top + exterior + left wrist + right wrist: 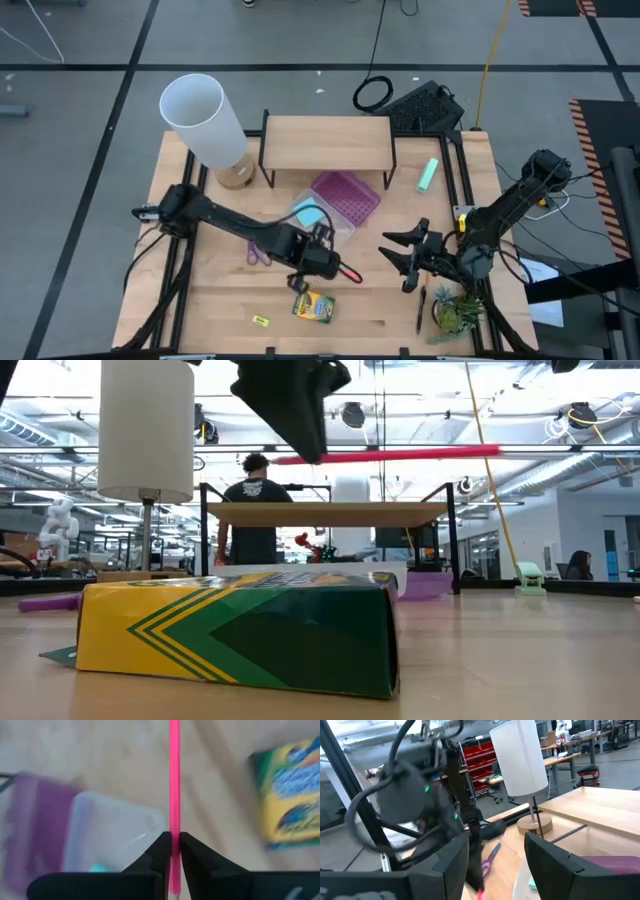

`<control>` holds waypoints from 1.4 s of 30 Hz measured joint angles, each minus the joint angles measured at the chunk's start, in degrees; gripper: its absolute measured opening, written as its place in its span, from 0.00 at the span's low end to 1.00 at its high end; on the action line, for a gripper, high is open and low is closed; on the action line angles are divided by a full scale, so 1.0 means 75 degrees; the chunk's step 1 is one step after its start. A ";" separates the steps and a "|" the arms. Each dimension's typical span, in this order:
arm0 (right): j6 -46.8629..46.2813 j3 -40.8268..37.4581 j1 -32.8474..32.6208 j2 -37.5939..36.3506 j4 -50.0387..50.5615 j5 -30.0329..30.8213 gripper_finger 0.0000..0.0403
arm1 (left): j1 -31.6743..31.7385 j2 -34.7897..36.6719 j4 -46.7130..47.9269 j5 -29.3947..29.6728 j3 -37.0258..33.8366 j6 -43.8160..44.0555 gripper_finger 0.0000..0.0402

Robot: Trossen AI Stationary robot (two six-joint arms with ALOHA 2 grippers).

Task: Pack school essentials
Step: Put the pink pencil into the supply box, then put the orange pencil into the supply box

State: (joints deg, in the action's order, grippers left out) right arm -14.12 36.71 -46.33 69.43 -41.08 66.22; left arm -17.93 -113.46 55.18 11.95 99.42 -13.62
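Note:
My left gripper [335, 268] is shut on a thin pink pen [348, 271] and holds it above the table's middle, just past the yellow-green crayon box [313, 307]. The clear case [322, 215] with its purple lid [345, 196] lies open behind them, a blue pad [308, 213] inside it. Purple-handled scissors [258, 252] lie flat under my left arm. A tiny yellow piece [260, 320] lies near the front edge. A black pen [420, 308] lies at the front right. My right gripper [405, 260] hovers open beside it, holding nothing. My left gripper pinches the pink pen's shaft [173, 827] between its two fingertips [162, 847], close to one end of the pen. The fingers come down from above and lie across it. The pen [400, 455] hangs level, lifted well clear of the table.
A white lamp [205, 118] and a wooden shelf riser [325, 140] stand at the back. A mint-green item [428, 175] lies at the back right, a small potted plant [458, 312] at the front right corner. People [252, 510] are in the room beyond.

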 joint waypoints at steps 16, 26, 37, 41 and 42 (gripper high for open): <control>0.0039 -0.0003 0.0006 0.0000 -0.0032 0.0003 0.46 | 0.2722 0.1255 -0.0045 -0.0767 -0.2145 -0.2445 0.07; 0.0124 -0.0003 0.0006 0.0000 -0.0064 0.0003 0.46 | 0.3117 0.1242 -0.0982 -0.1199 -0.3488 -0.3452 0.17; 0.0176 -0.0003 0.0006 0.0000 -0.0099 0.0003 0.46 | 0.2233 0.1243 -0.1855 -0.1193 -0.3690 -0.3828 0.27; 0.0158 -0.0003 0.0006 0.0000 -0.0103 0.0003 0.46 | 0.1823 0.1243 -0.2648 -0.1051 -0.3691 -0.3768 0.29; 0.0149 -0.0003 0.0006 0.0000 -0.0105 0.0003 0.46 | 0.1753 0.1243 -0.2938 -0.0971 -0.3691 -0.3679 0.30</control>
State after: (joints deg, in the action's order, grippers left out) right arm -13.00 36.69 -46.28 69.43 -41.87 66.24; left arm -4.78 -104.14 33.14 4.67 71.73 -41.21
